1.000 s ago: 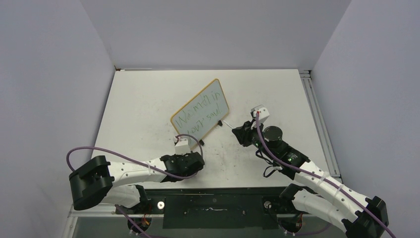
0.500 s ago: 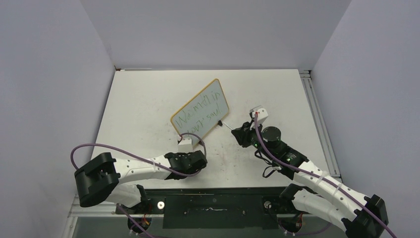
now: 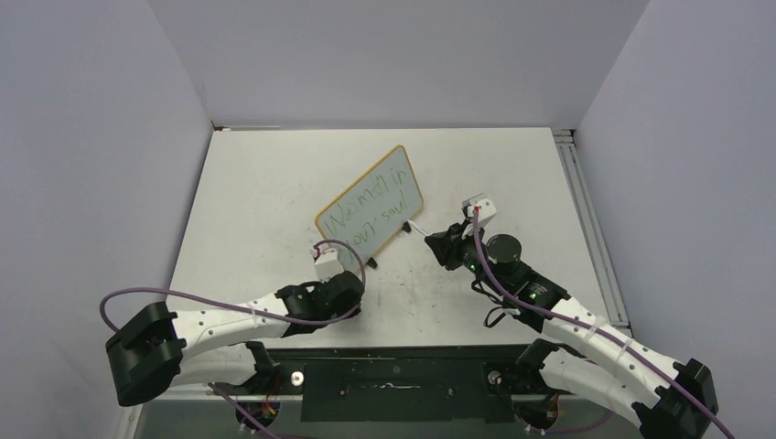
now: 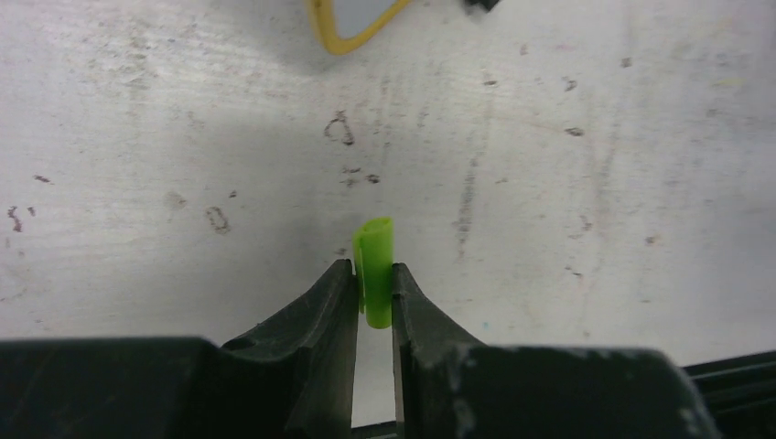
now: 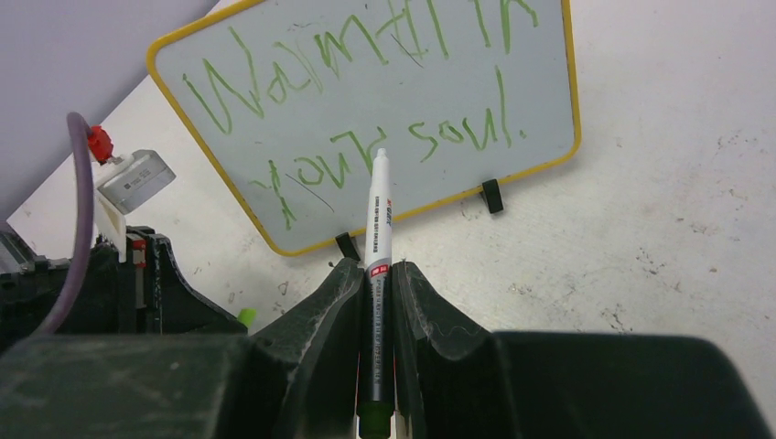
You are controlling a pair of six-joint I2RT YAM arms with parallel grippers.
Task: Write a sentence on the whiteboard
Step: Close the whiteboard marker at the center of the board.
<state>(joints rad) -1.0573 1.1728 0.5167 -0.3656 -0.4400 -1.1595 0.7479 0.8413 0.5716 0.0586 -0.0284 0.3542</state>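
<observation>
On the whiteboard, green sentence

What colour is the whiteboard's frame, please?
The whiteboard has a yellow frame, clearest in the right wrist view.

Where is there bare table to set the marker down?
Bare: the table strip between the whiteboard and the back wall; the left side, between whiteboard and left wall; the right side, between the right arm and the edge rail. Crowded: near centre, where the left arm and right arm sit by the whiteboard's near edge.
</observation>
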